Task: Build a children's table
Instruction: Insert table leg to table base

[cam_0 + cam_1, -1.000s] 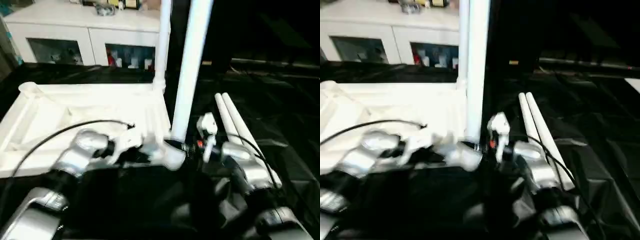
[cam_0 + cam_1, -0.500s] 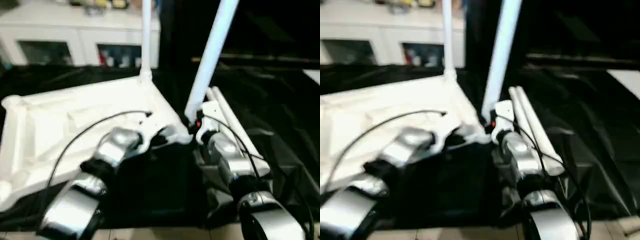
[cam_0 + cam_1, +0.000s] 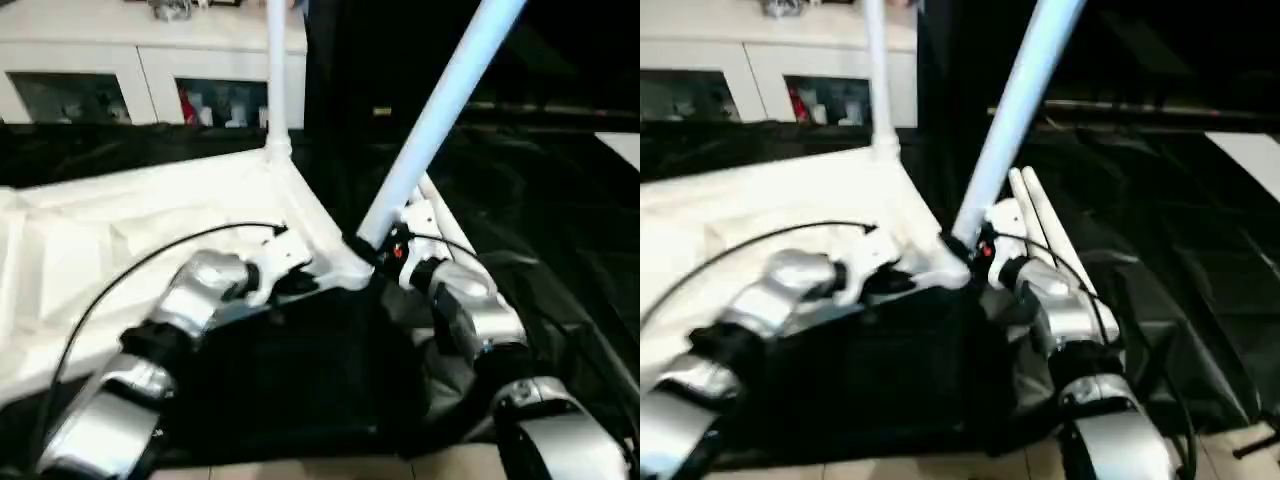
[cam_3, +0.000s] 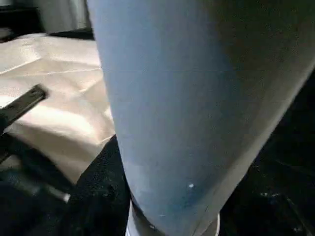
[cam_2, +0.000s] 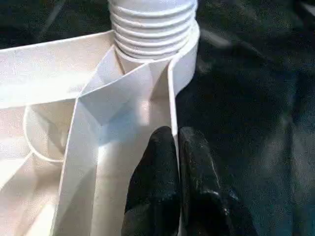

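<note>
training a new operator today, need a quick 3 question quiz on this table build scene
1. True or false: one leg already stands upright in a far corner of the tabletop.
2. What does the left pincer pinch? A) a cable B) the tabletop's edge wall C) a loose leg
3. How many spare legs lie on the black sheet beside the right arm?

Key: 1 true; 2 B; 3 two. The right pincer holds the tilted leg.

tabletop (image 5: 123,105): white smooth plastic | leg (image 3: 440,105): smooth plastic | table cover (image 3: 560,240): glossy black
</note>
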`<state>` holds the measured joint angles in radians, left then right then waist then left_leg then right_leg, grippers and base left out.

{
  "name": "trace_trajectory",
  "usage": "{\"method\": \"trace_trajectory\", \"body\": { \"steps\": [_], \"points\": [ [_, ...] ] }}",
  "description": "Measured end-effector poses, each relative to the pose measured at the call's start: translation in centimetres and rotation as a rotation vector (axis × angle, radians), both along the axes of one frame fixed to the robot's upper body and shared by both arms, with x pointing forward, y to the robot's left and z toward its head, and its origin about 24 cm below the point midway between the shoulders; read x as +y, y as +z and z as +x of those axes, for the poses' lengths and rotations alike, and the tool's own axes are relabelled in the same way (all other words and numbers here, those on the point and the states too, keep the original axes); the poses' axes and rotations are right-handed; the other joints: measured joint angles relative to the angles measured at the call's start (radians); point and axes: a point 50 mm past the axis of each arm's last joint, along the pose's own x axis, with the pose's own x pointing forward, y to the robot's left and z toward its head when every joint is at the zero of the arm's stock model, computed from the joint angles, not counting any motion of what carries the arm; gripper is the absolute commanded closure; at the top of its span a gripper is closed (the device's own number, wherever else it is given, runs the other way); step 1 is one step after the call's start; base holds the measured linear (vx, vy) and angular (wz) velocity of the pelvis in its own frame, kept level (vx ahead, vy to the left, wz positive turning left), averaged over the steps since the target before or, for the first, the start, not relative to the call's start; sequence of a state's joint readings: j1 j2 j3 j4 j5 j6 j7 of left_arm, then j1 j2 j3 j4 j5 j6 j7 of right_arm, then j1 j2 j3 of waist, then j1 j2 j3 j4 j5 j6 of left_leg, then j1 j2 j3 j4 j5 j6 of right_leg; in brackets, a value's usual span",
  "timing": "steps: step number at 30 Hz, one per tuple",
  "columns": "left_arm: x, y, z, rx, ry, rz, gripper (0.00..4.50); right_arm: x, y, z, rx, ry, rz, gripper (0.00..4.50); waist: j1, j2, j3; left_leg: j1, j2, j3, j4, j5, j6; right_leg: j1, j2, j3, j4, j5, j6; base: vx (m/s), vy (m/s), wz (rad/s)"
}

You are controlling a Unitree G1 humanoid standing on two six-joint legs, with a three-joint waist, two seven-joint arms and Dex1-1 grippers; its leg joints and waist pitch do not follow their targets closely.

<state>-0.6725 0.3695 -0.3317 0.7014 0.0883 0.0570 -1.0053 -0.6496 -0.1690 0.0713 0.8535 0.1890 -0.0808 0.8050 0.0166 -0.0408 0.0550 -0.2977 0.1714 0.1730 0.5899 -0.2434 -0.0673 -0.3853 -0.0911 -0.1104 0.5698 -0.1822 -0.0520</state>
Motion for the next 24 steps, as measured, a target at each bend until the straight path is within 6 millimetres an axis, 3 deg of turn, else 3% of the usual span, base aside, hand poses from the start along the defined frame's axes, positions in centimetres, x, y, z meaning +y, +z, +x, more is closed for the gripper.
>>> {"method": "trace_trajectory", "body": {
  "steps": [6, 11, 15, 24],
  "points": [
    [1.1, 0.8, -0.5, 0.021, -0.092, 0.01, 4.5, -0.4, 1.1, -0.1, 0.028, 0.188, -0.019, 2.61, 0.005, -0.006, -0.004, -0.004, 0.004, -0.001, -0.006, -0.004, -0.006, -0.014, 0.005, 0.01, 0.027, 0.002, 0.006, 0.067, -0.052, 0.1],
    [1.3, 1.3, -1.2, 0.042, -0.18, 0.008, 4.5, -1.0, 2.4, -0.5, 0.05, 0.4, -0.086, 2.61, 0.027, -0.008, -0.006, -0.017, 0.014, -0.004, -0.003, -0.004, -0.006, -0.025, 0.015, 0.011, 0.041, -0.011, -0.006, 0.037, -0.025, 0.02],
    [1.3, 1.3, -1.5, 0.063, -0.223, 0.01, 4.5, -1.3, 2.5, -0.9, 0.074, 0.493, -0.107, 2.61, 0.043, -0.007, -0.006, -0.017, 0.022, -0.002, -0.002, -0.004, -0.006, -0.025, 0.018, 0.011, 0.043, -0.015, -0.008, 0.0, 0.0, 0.0],
    [1.1, 1.0, -1.8, 0.077, -0.248, 0.021, 4.5, -1.1, 2.3, -1.4, 0.077, 0.551, -0.154, 2.61, 0.042, -0.011, -0.009, -0.014, 0.022, -0.003, -0.001, -0.001, -0.023, -0.018, 0.017, 0.012, 0.041, -0.015, -0.007, 0.0, 0.0, 0.0]
  ]
}}
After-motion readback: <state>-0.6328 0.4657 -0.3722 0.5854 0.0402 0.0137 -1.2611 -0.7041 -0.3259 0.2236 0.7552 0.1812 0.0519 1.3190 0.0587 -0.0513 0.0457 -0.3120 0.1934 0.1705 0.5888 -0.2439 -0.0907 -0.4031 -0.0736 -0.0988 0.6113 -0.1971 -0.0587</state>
